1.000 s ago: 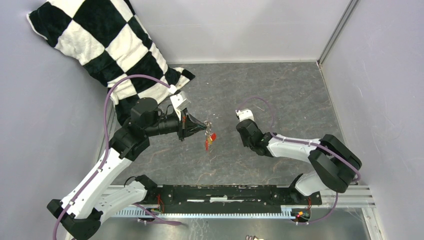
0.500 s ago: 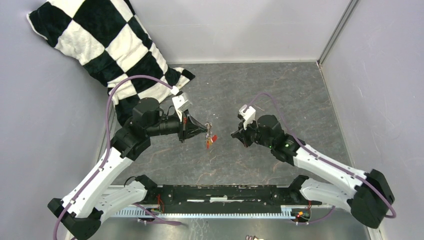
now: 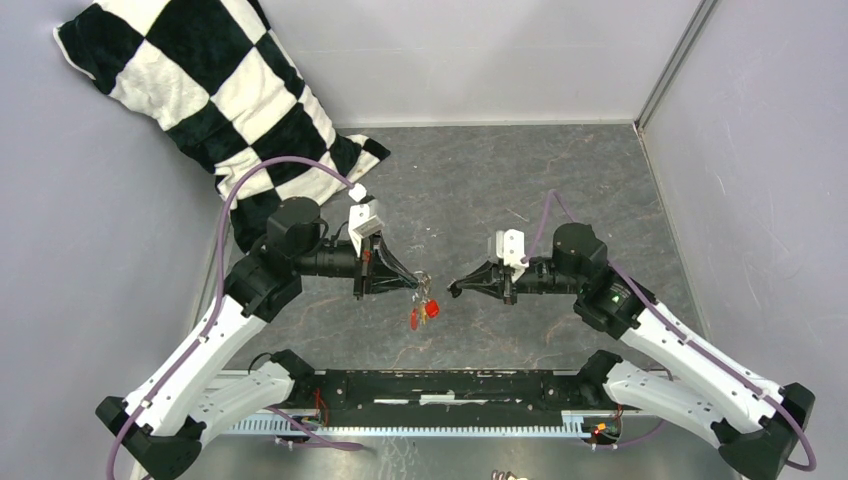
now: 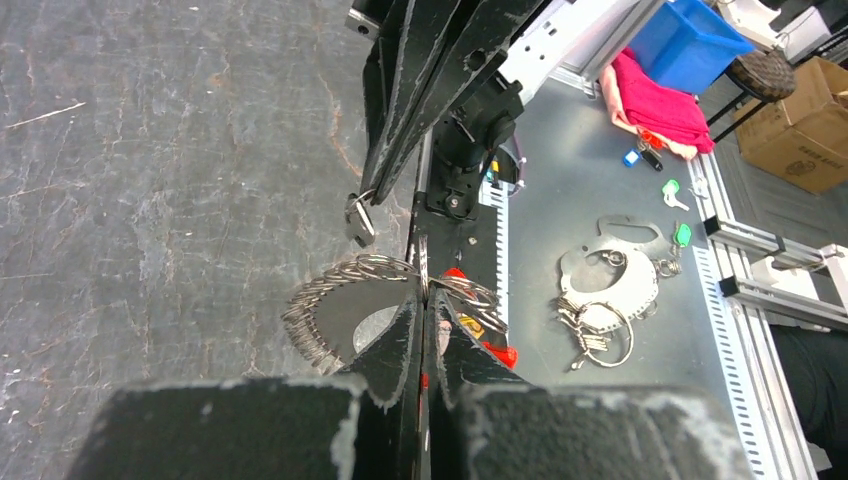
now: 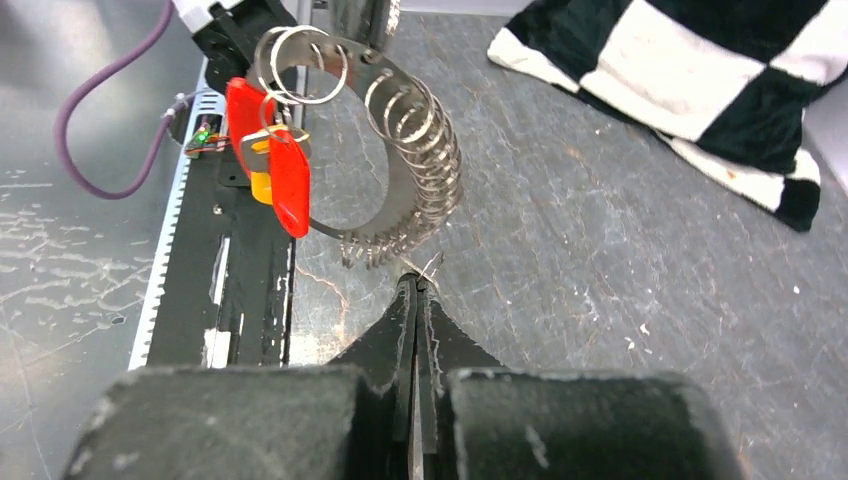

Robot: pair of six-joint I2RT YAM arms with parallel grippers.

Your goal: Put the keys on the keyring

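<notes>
My left gripper (image 3: 418,283) (image 4: 425,300) is shut on the keyring (image 4: 325,300) (image 5: 425,165), a flat metal loop strung with several small split rings. It is held up off the floor. Red-headed keys (image 3: 427,310) (image 5: 280,165) and a yellow-headed one (image 5: 260,187) hang from it. My right gripper (image 3: 455,291) (image 5: 415,285) points left at the keyring, a short gap away. It is shut on a small silvery key (image 4: 357,218) with a thin wire ring at its tip. That key hangs out past the fingertips (image 4: 420,90).
A black and white checked pillow (image 3: 200,90) (image 5: 700,80) lies at the back left against the wall. Grey walls close the table on three sides. Beyond the near rail (image 3: 450,385) lie spare keyrings (image 4: 610,290), a pink cloth (image 4: 655,100) and a blue bin (image 4: 690,40).
The right arm has swung round, and its shut gripper now points left at the keyring. The left gripper has moved slightly toward the near rail with the keyring.
</notes>
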